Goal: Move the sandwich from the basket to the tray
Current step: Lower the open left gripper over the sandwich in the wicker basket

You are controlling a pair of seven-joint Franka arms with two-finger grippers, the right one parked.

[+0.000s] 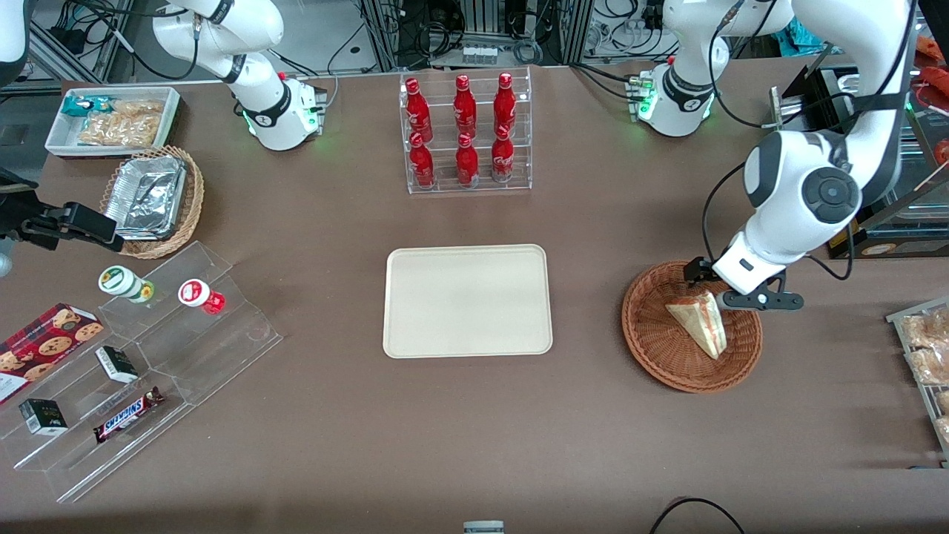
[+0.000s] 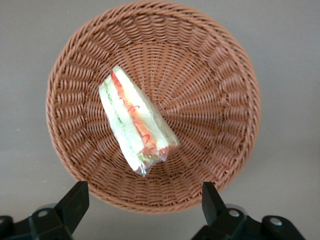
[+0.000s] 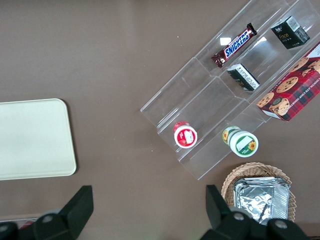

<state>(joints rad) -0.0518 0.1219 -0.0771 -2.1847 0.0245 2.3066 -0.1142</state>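
Above the basket (image 1: 691,337) your gripper (image 2: 142,200) hung with its fingers (image 2: 75,202) spread wide and nothing between them; the sandwich (image 2: 136,120) lay on its side inside the basket, clear of both fingers; the tray (image 1: 467,300) sat well apart, toward the parked arm.

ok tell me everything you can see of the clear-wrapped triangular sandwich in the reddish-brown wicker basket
The clear-wrapped triangular sandwich is a wedge of white bread with red and green filling layers showing through crinkled film. It lies in the round reddish-brown woven wicker basket, resting on the weave. The open left gripper hovers above it, not touching.
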